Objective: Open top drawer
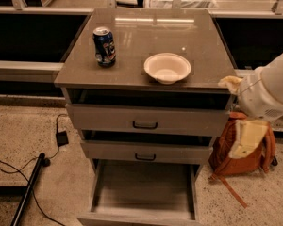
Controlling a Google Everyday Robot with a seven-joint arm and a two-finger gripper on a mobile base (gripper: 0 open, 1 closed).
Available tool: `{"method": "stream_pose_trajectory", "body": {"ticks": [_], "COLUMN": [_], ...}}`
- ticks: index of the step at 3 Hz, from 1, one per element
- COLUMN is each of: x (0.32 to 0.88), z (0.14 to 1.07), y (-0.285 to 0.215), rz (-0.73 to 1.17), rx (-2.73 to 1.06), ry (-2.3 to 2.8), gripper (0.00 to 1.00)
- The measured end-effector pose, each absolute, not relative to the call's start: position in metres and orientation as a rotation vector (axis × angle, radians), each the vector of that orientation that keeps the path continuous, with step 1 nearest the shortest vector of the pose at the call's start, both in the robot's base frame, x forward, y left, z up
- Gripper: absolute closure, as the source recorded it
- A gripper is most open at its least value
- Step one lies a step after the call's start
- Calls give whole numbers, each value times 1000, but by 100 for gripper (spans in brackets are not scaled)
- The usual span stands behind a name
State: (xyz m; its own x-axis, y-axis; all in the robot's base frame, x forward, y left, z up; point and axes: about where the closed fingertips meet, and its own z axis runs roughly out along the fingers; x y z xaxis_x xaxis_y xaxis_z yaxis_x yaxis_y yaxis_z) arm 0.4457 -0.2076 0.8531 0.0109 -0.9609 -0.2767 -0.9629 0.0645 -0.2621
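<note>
Camera view: grey cabinet [151, 32] at centre frame. The top drawer [104, 118] sits right under the cabinet top, with a dark gap along its upper edge and a small dark pull handle [145, 125] at the middle of its front. My gripper [245, 139] hangs at 3 o'clock from that drawer, off the cabinet's right side, not touching the drawer or the handle; it is wide open. My white arm [269, 91] comes in from the right edge at 3 o'clock. Second drawer [108, 149] is just below, also with a gap above it. Bottom drawer [141, 185] at 6 o'clock is pulled far out. On top: blue soda can [104, 46] upright at 10 o'clock, white bowl [167, 68] near the front edge, well apart from the can. Orange backpack [224, 149] on the floor behind the gripper. Black cables [19, 173] at 8 o'clock.
</note>
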Motion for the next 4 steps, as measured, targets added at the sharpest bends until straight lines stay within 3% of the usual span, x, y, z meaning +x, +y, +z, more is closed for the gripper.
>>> {"method": "stream_pose_trajectory", "body": {"ticks": [2, 4], "x": [488, 534], "z": [746, 704], "y": [-174, -164], "rz": [90, 54], "rx": [-1705, -1598], "ry": [2020, 2000], "gripper": [0, 0]}}
